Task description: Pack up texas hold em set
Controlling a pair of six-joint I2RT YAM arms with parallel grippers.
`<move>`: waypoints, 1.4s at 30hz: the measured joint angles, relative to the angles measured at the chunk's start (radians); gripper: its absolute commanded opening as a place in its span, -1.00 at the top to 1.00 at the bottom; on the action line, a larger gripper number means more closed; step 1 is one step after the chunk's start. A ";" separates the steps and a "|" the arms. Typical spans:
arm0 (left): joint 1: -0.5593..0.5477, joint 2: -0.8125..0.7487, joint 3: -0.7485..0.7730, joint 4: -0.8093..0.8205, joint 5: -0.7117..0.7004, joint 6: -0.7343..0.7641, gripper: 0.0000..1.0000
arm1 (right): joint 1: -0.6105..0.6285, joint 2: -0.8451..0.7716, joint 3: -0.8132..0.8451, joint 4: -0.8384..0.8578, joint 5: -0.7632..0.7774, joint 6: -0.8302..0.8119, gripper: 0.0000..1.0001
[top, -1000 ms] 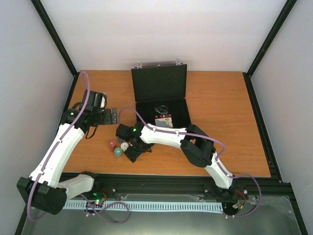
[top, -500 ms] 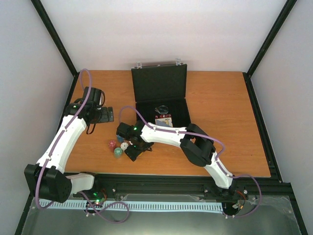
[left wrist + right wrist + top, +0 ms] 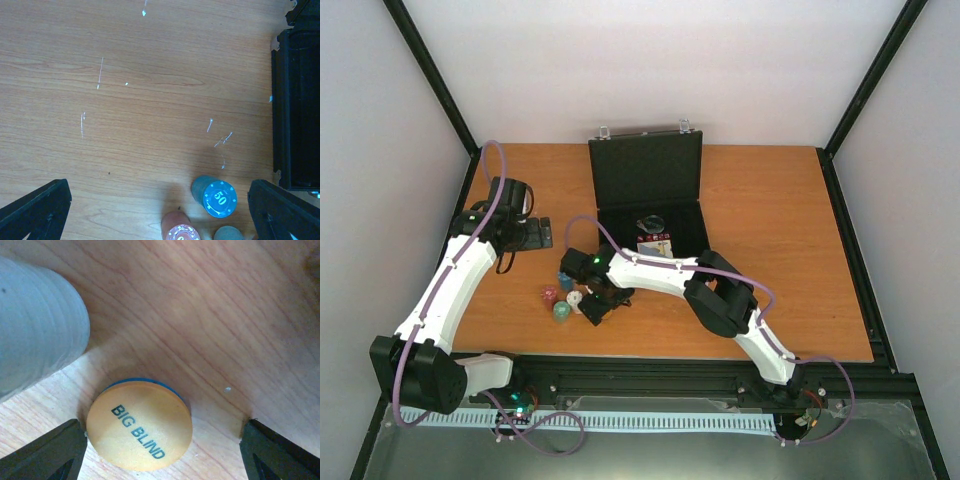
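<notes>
Right gripper [image 3: 161, 426] was spread open, low over the counter [image 3: 210, 315], with one finger on each side of the orange BIG BLIND disc [image 3: 139, 425] and nothing clamped. Its left finger sat right at the disc rim; contact unclear. A blue edge showed under the disc's far side. A white chip stack [image 3: 35, 325] stood just beyond the disc, apart from it.

From the top view, this gripper sat off the near-left corner of the open black briefcase [image 3: 650, 190]. The red chip stack [image 3: 550, 295], green chip stack [image 3: 561, 311] and blue chip stack [image 3: 565, 281] were just left of the gripper, all on the counter outside the briefcase. The briefcase lid lay open on the far side. A few small pieces lay in its base, too small to tell apart.

Left gripper [image 3: 545, 236] was open too, holding nothing, left of the briefcase and not touching it. Its wrist view looked down on the blue "50" stack and the red stack, with the briefcase's side wall at the right edge.
</notes>
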 measured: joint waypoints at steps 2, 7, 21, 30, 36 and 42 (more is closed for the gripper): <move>0.000 0.000 0.000 0.003 0.003 0.000 -0.99 | -0.002 0.002 0.000 -0.001 0.002 -0.002 -0.61; 0.000 0.000 0.000 0.008 0.010 0.000 -1.00 | -0.006 0.002 0.001 -0.003 0.003 -0.005 -0.60; 0.000 0.000 -0.013 0.019 0.019 0.000 -0.99 | 0.005 0.040 0.067 -0.043 0.005 -0.016 -0.40; 0.000 -0.002 -0.024 0.020 0.019 0.000 -1.00 | 0.008 0.042 0.061 -0.037 0.013 -0.011 0.02; 0.000 -0.002 -0.026 0.021 0.022 0.000 -0.99 | 0.008 0.036 0.053 -0.029 0.015 -0.004 0.05; 0.000 -0.002 -0.026 0.021 0.022 0.001 -1.00 | 0.008 0.033 0.056 -0.036 0.018 -0.002 0.05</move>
